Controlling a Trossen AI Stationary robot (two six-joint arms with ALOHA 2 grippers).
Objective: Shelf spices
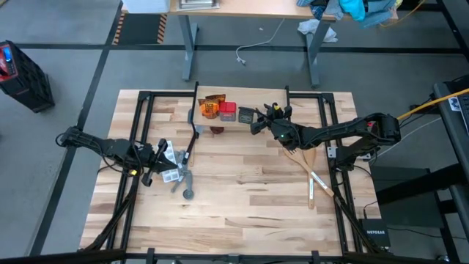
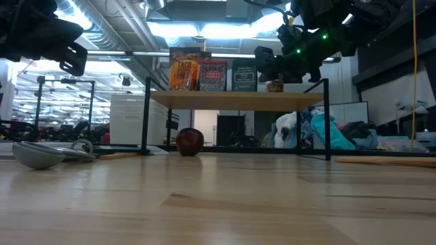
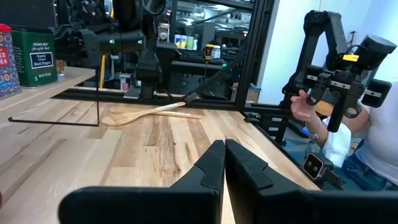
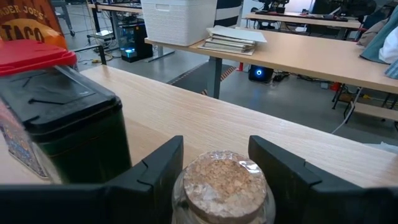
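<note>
The shelf (image 1: 253, 99) stands at the table's far middle on thin black legs. Orange packets (image 1: 211, 107), a red box (image 1: 227, 111) and a dark grey box (image 1: 245, 115) stand in a row on its plank (image 2: 238, 100). My right gripper (image 4: 216, 152) reaches over the shelf's right part, its fingers around the small cork-topped jar (image 4: 224, 186), next to the dark box (image 4: 68, 130). My left gripper (image 3: 224, 163) is shut and empty, raised at the table's left side (image 1: 150, 158). My right gripper has the jar between its two fingers (image 4: 158, 171), one on each glass side just below the cork lid (image 4: 221, 177). It comes in level from the table's right. The jar stands upright with its base on the shelf plank (image 2: 275, 86).
A dark red round fruit (image 2: 190, 141) lies under the shelf. The white blister tray (image 1: 172, 160) and a grey ladle (image 1: 187, 192) lie by my left gripper. A wooden fork-like utensil (image 1: 303, 157) lies at the right. A person (image 3: 373, 137) sits beyond the table.
</note>
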